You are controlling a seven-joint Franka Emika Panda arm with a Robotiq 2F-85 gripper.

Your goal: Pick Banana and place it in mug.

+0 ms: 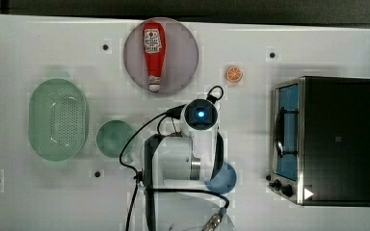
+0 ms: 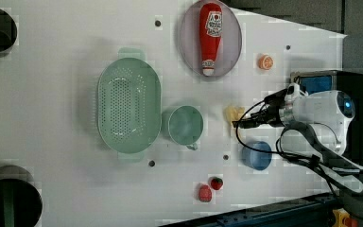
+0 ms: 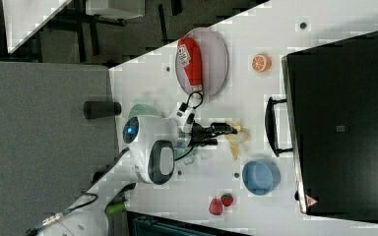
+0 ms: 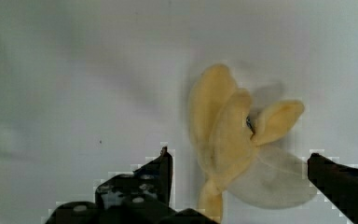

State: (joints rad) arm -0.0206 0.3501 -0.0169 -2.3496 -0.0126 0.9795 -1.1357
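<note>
The white arm reaches out over the table (image 2: 52, 118), its last joints bent so the wrist points down toward the surface. A round blue light glows on the end of the wrist housing. Black cables loop off the wrist and trail back along the arm toward the base. The gripper (image 4: 240, 168) hangs directly above the banana (image 4: 233, 135), near it but not touching. Its two black fingers (image 4: 156, 175) stand spread wide, one on each side of the banana, with nothing between the pads. In the left view the gripper (image 2: 246, 122) sits just beside the banana (image 2: 234, 114).
</note>
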